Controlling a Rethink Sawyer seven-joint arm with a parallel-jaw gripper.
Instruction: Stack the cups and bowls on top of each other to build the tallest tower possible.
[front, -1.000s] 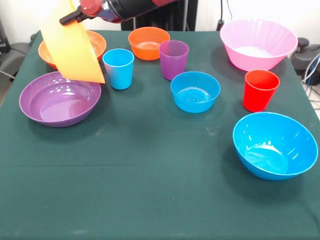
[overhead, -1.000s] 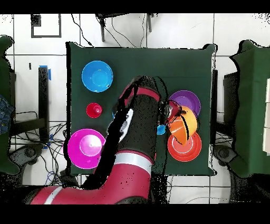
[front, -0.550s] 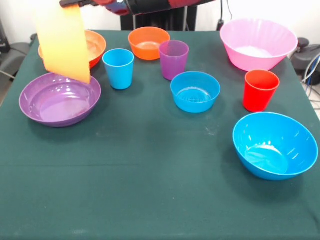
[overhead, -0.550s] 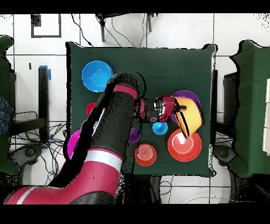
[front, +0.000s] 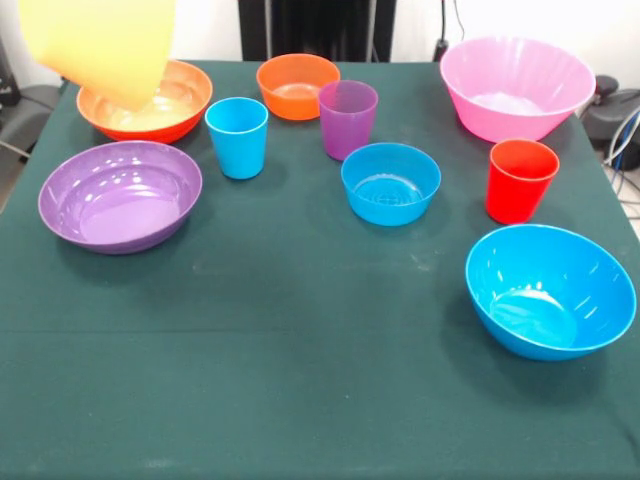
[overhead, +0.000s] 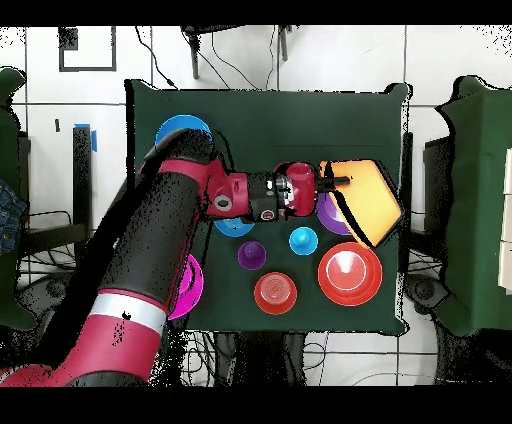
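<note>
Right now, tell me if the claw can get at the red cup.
Probably not yet. The claw is occupied holding the big orange bowl aloft. The red cup itself stands free, with open cloth around it and only the arm over it.

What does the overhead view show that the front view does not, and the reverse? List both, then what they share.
Overhead only: the arm and its tool, clamped on the rim of the big orange bowl.

Front only: the red cup and the whole purple bowl. From above, the arm hides the cup and the lifted bowl covers most of the purple one.

Both: the big orange bowl raised off the table, the blue cup, the purple cup, the small orange bowl and the red-orange bowl.
</note>
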